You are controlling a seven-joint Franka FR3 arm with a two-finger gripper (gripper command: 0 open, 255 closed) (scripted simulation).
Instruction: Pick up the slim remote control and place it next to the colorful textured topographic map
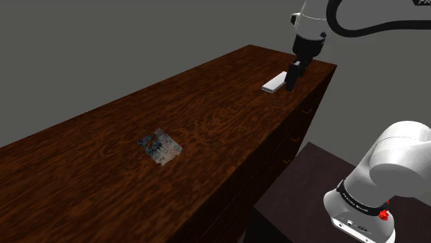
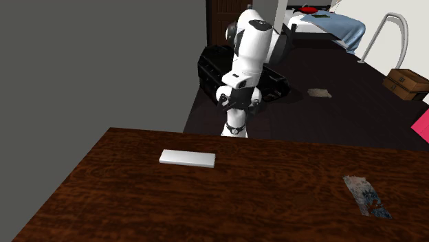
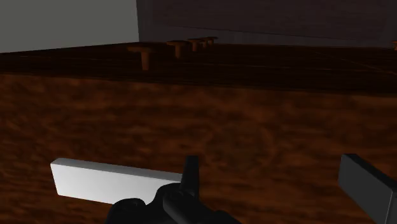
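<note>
The slim remote control (image 1: 274, 83) is a plain white slab lying flat at the far end of the dark wooden dresser top (image 1: 207, 110). My black gripper (image 1: 293, 74) hangs low just beside it, on the side toward the dresser's front edge. In the wrist view the fingers stand wide apart, and the remote (image 3: 108, 180) lies outside the gap of the gripper (image 3: 270, 170), its end behind one finger (image 3: 189, 170). Nothing is between the fingers. The colourful map (image 1: 159, 146) lies flat mid-dresser, well away from the remote (image 2: 187, 158), and appears as the map (image 2: 366, 196) at the second exterior view's right.
The dresser's front drops off close to the gripper, with drawer knobs (image 3: 145, 54) below the edge. My dark stand (image 1: 311, 186) sits beside the dresser. A grey wall (image 1: 103, 48) backs it. A bed (image 2: 323, 24) and a box (image 2: 405, 82) stand far behind the arm.
</note>
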